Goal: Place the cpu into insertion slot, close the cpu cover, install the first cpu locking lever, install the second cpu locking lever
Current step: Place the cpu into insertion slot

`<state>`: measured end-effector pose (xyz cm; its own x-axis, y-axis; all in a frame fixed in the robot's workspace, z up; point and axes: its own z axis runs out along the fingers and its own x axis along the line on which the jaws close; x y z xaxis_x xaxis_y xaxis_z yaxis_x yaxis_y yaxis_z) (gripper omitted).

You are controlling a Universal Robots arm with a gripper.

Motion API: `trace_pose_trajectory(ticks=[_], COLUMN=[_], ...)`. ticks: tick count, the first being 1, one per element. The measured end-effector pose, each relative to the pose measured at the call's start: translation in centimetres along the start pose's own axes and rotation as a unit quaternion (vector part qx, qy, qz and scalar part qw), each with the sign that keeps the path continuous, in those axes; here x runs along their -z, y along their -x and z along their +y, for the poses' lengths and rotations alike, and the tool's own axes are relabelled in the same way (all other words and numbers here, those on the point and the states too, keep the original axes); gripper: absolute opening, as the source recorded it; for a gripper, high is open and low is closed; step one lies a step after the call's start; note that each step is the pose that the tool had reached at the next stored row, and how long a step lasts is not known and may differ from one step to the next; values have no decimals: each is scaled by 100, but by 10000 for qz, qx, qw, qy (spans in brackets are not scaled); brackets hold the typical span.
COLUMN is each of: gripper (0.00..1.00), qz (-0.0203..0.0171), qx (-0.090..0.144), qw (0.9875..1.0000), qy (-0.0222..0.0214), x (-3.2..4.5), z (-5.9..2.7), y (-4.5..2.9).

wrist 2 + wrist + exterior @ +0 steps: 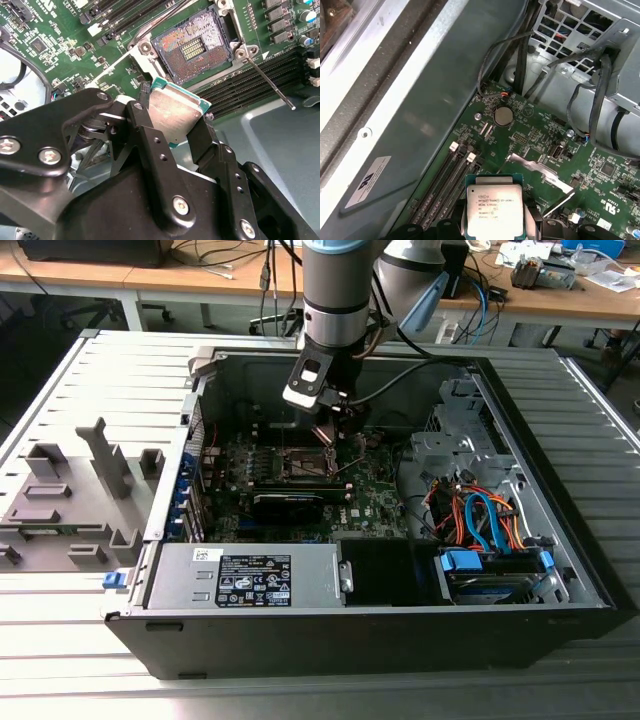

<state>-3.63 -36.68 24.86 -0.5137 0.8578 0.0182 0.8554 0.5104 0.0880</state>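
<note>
One cpu (172,112) is clamped between my two fingers (145,130). They press on opposite edges, so the silver-grey lid is left free of contact. My gripper (174,125) carries the chip flat, lid toward my wrist, just short of the insertion slot (192,45) and not yet over it. In the second wrist view the chip's nearest corner sits just beside the slot's silver rim.

The slot's brownish contact field is fully exposed, with nothing lying on it. I judge this to be the condition required to receive the chip.

Two thin locking levers are swung clear of the slot. One (270,82) runs out from a corner of the rim across the black memory slots (225,90). The other (165,19) lies along the opposite side of the slot.

In the exterior view my arm (335,300) stands upright over the slot inside the open computer case (350,640), a posture that suits a straight descent.
</note>
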Motion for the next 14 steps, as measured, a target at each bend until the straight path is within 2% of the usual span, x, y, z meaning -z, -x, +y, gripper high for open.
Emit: trace_pose_trajectory(ticks=[14], gripper=[54], qz=[-21], qx=[-232], qw=[9997], qy=[4], x=[-1], z=[0], y=[0])
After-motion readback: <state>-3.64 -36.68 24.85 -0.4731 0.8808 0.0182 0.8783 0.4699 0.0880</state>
